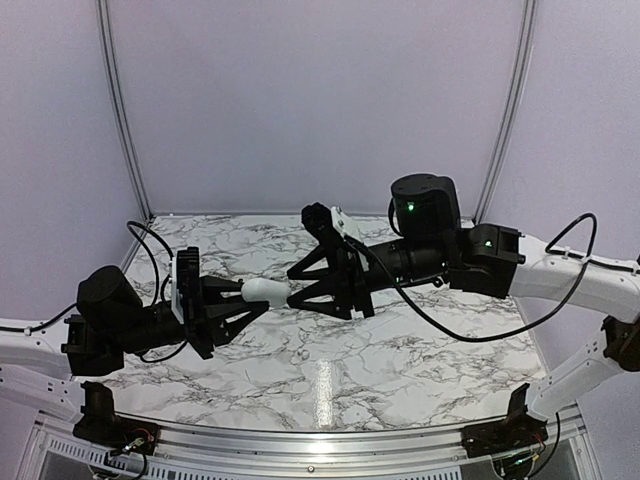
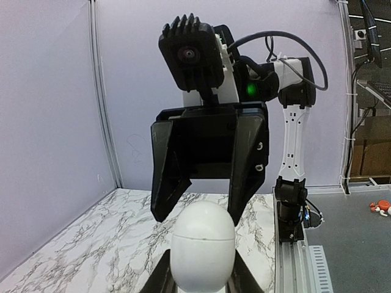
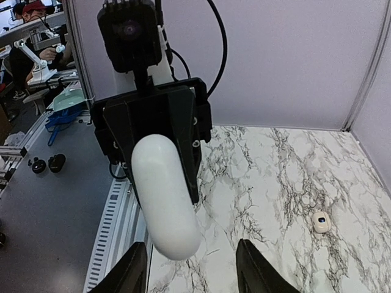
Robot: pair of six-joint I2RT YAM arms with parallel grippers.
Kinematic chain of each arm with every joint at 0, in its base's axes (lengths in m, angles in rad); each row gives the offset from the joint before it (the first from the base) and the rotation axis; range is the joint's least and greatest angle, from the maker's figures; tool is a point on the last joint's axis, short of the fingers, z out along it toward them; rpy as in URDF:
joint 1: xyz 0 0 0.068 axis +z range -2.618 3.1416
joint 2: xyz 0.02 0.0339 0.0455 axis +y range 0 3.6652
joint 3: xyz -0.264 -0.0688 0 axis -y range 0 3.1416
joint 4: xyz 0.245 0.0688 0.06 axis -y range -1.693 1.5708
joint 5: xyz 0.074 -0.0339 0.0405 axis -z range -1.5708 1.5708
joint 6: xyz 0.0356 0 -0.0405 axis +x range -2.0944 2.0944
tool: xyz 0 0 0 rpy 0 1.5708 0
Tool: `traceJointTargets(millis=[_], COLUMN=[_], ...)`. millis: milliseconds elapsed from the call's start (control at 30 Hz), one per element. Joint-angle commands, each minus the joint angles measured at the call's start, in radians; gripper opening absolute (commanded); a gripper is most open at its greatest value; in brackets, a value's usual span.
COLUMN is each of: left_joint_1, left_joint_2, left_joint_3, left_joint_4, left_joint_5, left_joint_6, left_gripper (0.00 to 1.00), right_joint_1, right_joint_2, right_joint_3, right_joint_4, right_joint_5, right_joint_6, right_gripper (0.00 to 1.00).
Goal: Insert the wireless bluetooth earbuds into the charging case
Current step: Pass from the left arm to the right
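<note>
The charging case (image 1: 268, 290) is a glossy white pebble with its lid closed. It is held in the air between the two arms. My left gripper (image 1: 258, 293) is shut on its lower half, also seen in the left wrist view (image 2: 203, 279). The case (image 2: 203, 241) stands upright there, with the lid seam showing. My right gripper (image 1: 298, 289) is open, with its fingertips on either side of the case's top and apart from it. In the right wrist view the case (image 3: 165, 195) reaches between the fingertips of my open right gripper (image 3: 192, 271). One earbud (image 3: 321, 221), white with a dark spot, lies on the marble table.
The marble table (image 1: 330, 370) has purple walls on three sides. An aluminium rail (image 1: 320, 440) runs along the near edge. Tiny white bits (image 2: 110, 285) lie on the marble in the left wrist view; I cannot tell what they are.
</note>
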Motion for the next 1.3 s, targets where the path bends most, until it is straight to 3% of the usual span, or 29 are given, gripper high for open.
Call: traceJointTargets(millis=[0, 767, 1000, 1133, 1267], left_joint_1=[0.006, 0.006, 0.006, 0.006, 0.006], left_joint_2=[-0.013, 0.022, 0.02, -0.005, -0.024], left_joint_3=[0.0, 0.0, -0.006, -0.017, 0.006], left_joint_4=[0.064, 0.088, 0.087, 0.062, -0.039], left_joint_5=[-0.009, 0.021, 0.015, 0.012, 0.023], left_joint_6=[-0.016, -0.037, -0.034, -0.009, 0.023], left_gripper=[0.0, 0.0, 0.0, 0.2, 0.27], right_joint_1=[0.031, 0.073, 0.074, 0.073, 0.073], right_joint_2=[0.028, 0.098, 0.094, 0.101, 0.105], right_joint_3=[0.07, 0.161, 0.166, 0.181, 0.188], right_joint_4=[-0.047, -0.146, -0.165, -0.199, -0.23], right_joint_5=[0.009, 0.046, 0.053, 0.059, 0.062], right_joint_6=[-0.045, -0.091, -0.096, -0.106, -0.113], right_gripper=[0.49, 0.35, 0.2, 0.14, 0.11])
